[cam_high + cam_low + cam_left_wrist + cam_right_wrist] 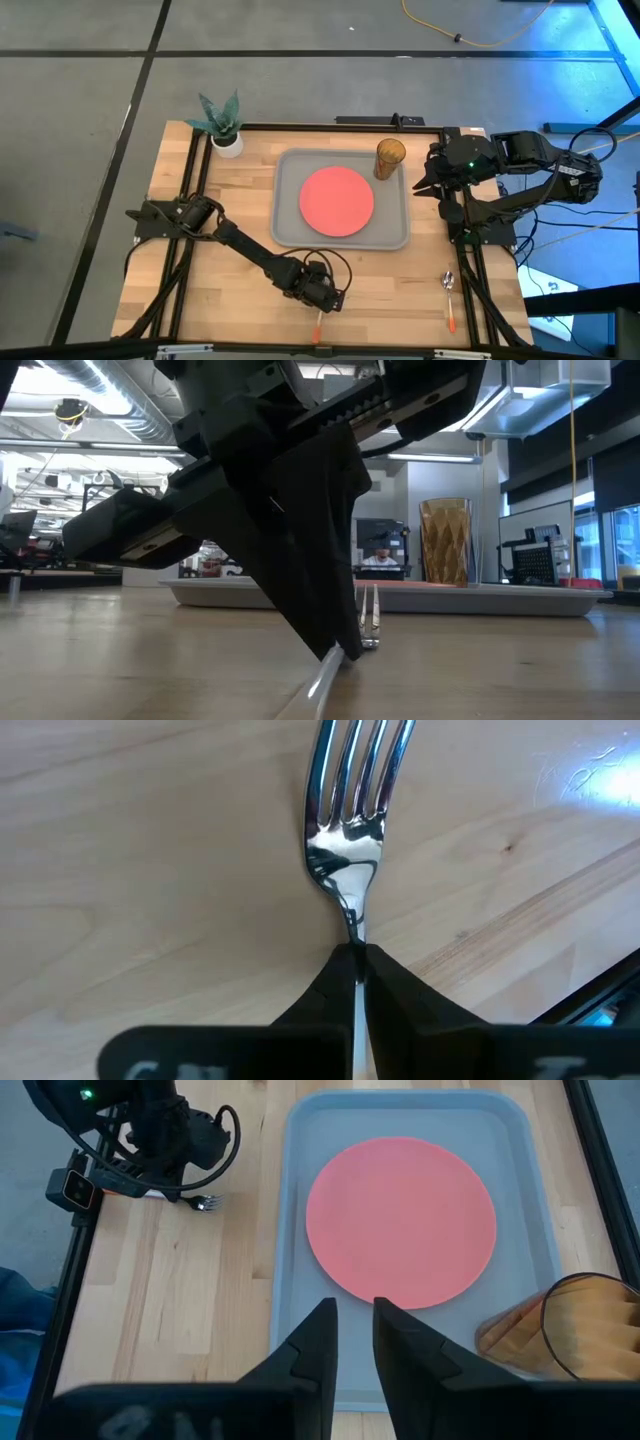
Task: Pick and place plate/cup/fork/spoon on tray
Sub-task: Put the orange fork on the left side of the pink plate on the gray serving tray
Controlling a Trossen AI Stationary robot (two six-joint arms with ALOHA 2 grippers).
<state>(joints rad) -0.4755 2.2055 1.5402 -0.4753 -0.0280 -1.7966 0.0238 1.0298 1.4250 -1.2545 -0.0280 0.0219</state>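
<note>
Clamped at its neck by the left pincer (356, 965), the fork (352, 815) is being grasped at the desk's (230, 200) near edge, and must next be lifted to the tray (290, 170) holding plate (337, 200) and cup (389, 158), while the right pincer (354, 1330) waits, slightly parted, above the tray.

A dark gripper (335, 645) is seen reaching down to the wooden table (500, 670), closed on the fork (367, 618), whose tines are raised. Behind, the cup (445, 541) is stood upright on the grey tray (500, 598).
</note>
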